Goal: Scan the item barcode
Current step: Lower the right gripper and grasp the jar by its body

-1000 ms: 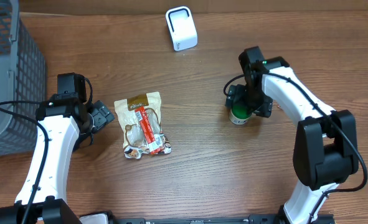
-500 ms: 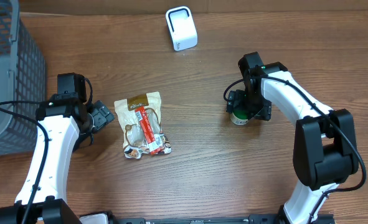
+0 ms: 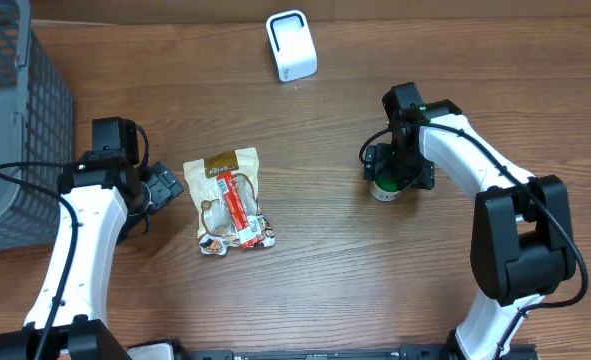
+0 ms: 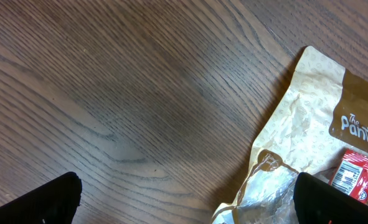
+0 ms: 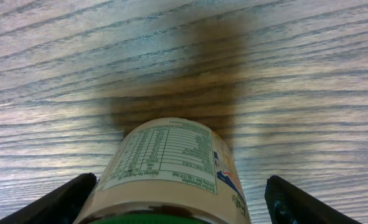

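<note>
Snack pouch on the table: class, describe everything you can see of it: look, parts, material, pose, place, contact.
The snack pouch lies flat and face up on the wooden table, between the two arms. Its upper part looks like tan kraft paper, with a brown panel bearing white lettering. The lower part is crinkled clear film showing the contents. A separate red stick packet with a small barcode lies on top, along the middle. The left gripper stands open just beside it, and no contact shows from overhead.

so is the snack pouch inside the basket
No, the snack pouch lies flat on the wooden table, well clear of the grey basket.
</note>
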Robot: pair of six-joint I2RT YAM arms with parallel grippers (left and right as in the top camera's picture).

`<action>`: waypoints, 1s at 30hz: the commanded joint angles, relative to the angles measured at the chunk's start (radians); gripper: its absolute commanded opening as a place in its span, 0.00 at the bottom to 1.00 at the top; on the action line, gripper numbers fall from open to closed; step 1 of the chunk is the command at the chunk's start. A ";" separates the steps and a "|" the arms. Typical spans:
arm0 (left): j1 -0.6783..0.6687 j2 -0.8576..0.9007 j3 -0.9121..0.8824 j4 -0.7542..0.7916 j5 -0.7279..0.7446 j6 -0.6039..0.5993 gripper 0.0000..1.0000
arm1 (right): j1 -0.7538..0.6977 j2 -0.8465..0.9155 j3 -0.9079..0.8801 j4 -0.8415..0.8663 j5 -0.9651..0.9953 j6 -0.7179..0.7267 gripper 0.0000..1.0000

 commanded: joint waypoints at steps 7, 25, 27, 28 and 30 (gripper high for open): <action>0.002 0.000 0.000 0.000 -0.012 0.013 1.00 | 0.018 -0.034 -0.007 0.001 0.008 -0.044 0.88; 0.002 0.000 0.000 0.000 -0.012 0.013 1.00 | 0.053 -0.034 -0.007 0.013 0.024 -0.044 0.79; 0.002 0.000 0.000 0.000 -0.012 0.013 1.00 | 0.053 -0.034 -0.007 0.013 0.024 -0.044 0.77; 0.002 0.000 0.000 0.000 -0.012 0.013 1.00 | 0.053 -0.034 -0.007 0.012 0.024 -0.044 0.77; 0.002 0.000 0.000 0.000 -0.012 0.013 1.00 | 0.053 -0.034 -0.007 0.010 0.024 -0.044 0.77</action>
